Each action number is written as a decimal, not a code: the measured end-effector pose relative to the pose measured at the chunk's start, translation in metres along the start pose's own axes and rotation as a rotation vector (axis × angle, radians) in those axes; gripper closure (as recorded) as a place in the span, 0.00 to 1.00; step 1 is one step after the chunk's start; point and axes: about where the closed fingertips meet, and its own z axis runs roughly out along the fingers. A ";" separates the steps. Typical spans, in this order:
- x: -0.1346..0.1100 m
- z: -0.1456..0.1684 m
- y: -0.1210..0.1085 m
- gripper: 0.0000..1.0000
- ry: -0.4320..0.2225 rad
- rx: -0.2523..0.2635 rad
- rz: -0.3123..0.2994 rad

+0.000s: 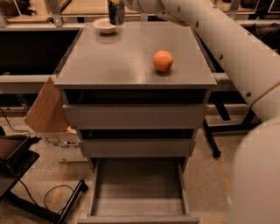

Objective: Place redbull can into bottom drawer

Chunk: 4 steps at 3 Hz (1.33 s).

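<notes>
The redbull can [116, 15] hangs in the air at the top edge of the camera view, just above and in front of the white bowl [105, 26]. My gripper [118, 5] is shut on the can's upper part; most of the gripper is cut off by the frame's top edge. My white arm [218, 39] runs from there down the right side. The bottom drawer [138, 205] of the grey cabinet is pulled out and its tray is open below the two shut drawers.
An orange fruit [162, 61] sits on the cabinet top [122, 65], right of the middle. A cardboard box [46, 111] leans at the cabinet's left. A black stand and cable [39, 197] lie on the floor at the lower left.
</notes>
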 end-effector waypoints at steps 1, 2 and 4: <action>0.005 -0.052 0.041 1.00 0.010 -0.052 -0.038; 0.062 -0.109 0.071 1.00 0.116 -0.105 -0.020; 0.133 -0.190 0.069 1.00 0.258 -0.078 0.034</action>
